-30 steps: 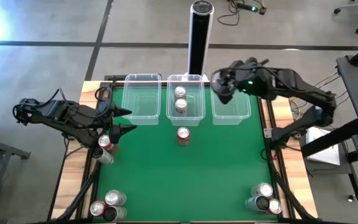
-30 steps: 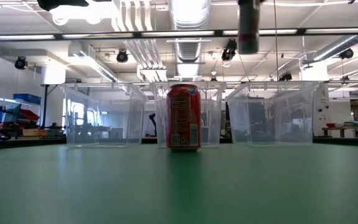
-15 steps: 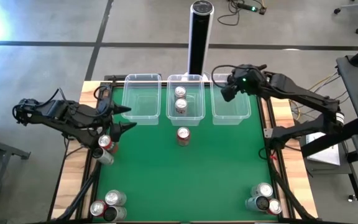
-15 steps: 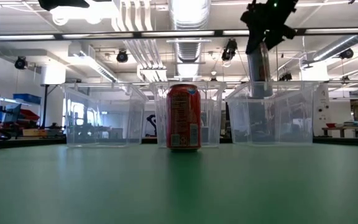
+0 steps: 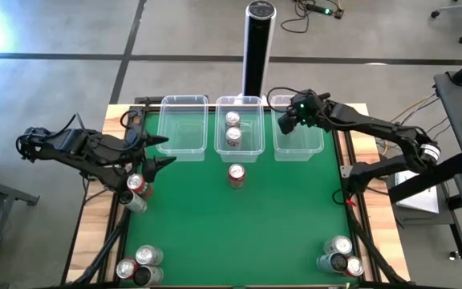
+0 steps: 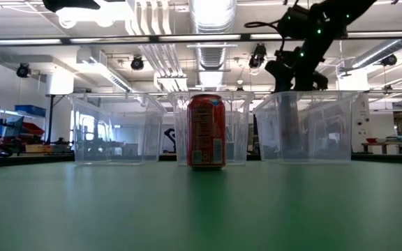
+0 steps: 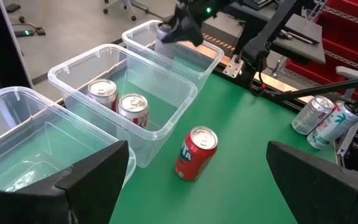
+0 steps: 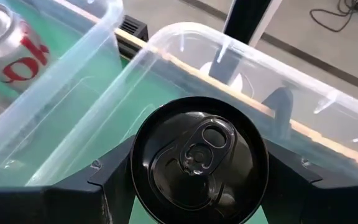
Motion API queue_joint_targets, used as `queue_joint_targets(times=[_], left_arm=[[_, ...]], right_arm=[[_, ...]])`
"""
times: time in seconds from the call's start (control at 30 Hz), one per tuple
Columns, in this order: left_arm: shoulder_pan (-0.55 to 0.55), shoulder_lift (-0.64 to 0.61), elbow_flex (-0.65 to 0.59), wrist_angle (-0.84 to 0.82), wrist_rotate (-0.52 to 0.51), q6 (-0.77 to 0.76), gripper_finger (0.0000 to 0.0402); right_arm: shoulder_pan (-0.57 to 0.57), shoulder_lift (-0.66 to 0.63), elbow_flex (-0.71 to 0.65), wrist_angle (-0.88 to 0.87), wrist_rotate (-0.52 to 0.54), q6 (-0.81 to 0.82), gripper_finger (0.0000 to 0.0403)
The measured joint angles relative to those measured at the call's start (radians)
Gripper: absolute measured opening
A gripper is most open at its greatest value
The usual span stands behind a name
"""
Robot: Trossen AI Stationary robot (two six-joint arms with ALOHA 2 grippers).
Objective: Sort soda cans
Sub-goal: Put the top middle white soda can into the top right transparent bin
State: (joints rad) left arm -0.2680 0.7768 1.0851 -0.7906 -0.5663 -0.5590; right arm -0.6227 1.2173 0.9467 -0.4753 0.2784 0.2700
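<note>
My right gripper (image 5: 289, 122) is clamped on a dark can (image 8: 199, 158), low inside the tub (image 5: 315, 148) under me. Let go tilted and it could tip over.

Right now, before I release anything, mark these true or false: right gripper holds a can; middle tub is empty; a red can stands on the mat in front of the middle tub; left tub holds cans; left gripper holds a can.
1. The right gripper holds a dark can in the right tub. True.
2. The middle tub is empty. False: two cans lie in it.
3. A red can stands on the green mat in front of the middle tub. True.
4. The left tub holds cans. False: none show in it.
5. The left gripper holds a can. False: its fingers are open on nothing.
</note>
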Motion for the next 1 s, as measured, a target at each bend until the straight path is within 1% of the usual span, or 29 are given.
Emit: queue_joint_targets(times=[0.13,0.27,0.5,0.6,0.8,0.9,1.0], left_arm=[[0.002,0.001,0.0,-0.013,-0.025,-0.005,0.0366],[0.002,0.001,0.0,-0.024,-0.028,-0.022,0.0366],[0.002,0.001,0.0,-0.052,-0.029,-0.073,0.0366],[0.002,0.001,0.0,-0.052,-0.028,-0.082,0.0366],[0.002,0.001,0.0,-0.052,-0.027,-0.081,0.0366],[0.002,0.0,0.001,-0.052,-0.027,-0.082,0.0366],[0.002,0.002,0.022,-0.056,-0.027,-0.089,0.0366]], right_arm=[[-0.029,0.015,-0.056,0.094,-0.019,0.018,0.0249],[-0.034,0.038,-0.068,0.183,-0.025,0.017,0.0249],[-0.047,0.088,-0.073,0.225,-0.025,-0.01,0.025],[-0.05,0.108,-0.073,0.232,-0.024,-0.01,0.0267],[-0.05,0.122,-0.066,0.218,-0.025,-0.02,0.032],[-0.05,0.1,-0.055,0.209,-0.027,-0.034,0.034],[-0.05,0.068,-0.029,0.16,-0.035,-0.062,0.0354]])
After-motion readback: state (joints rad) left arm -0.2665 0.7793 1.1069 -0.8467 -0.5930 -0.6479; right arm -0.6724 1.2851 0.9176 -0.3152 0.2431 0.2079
